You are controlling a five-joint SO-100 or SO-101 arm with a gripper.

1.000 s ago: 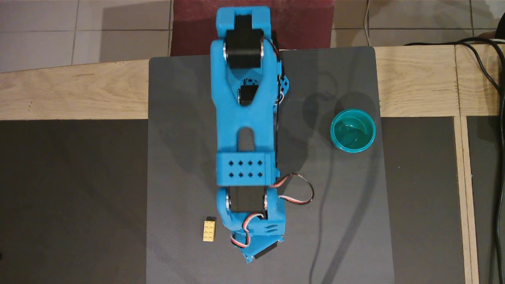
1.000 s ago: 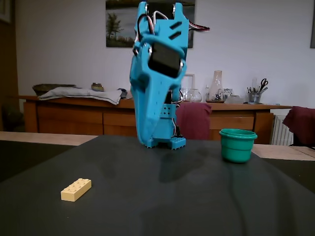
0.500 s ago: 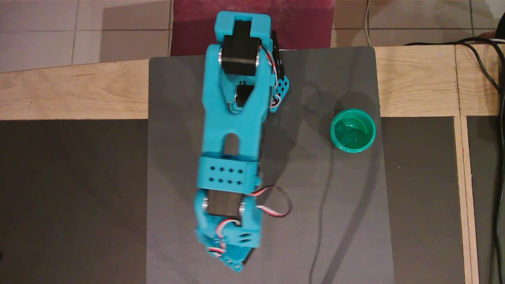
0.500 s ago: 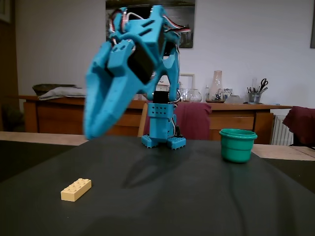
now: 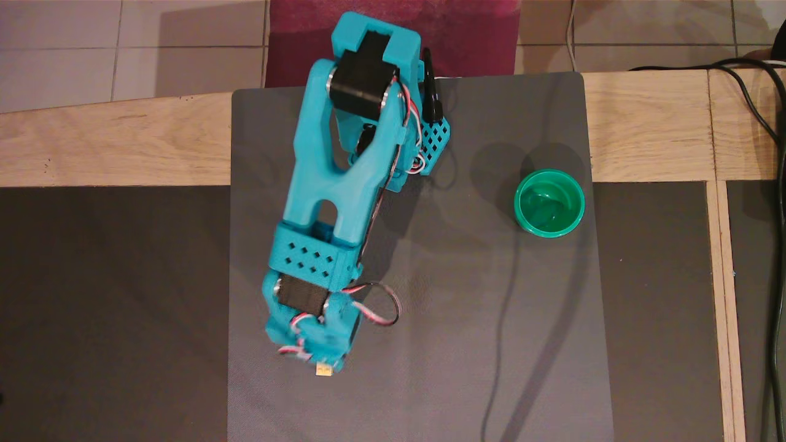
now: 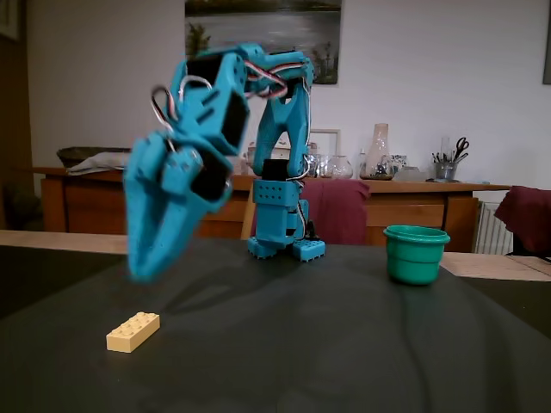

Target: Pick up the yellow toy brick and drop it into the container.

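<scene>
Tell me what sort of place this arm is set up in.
Probably a home living or dining room: a long wooden sideboard with glassware on it, a framed landscape picture on the wall, tiled floor beside the wooden table.

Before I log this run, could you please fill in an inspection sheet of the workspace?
Surface: dark grey mat on a wooden table.
Job's things: yellow toy brick flat on the mat, mostly hidden under the arm from overhead; green container upright, apart at the mat's edge.
Clutter: nothing seen.
Grippers: gripper above the brick, not touching; opening blurred.
Cables: black cables at the table's edge.
Surroundings: sideboard, wall picture.
</scene>
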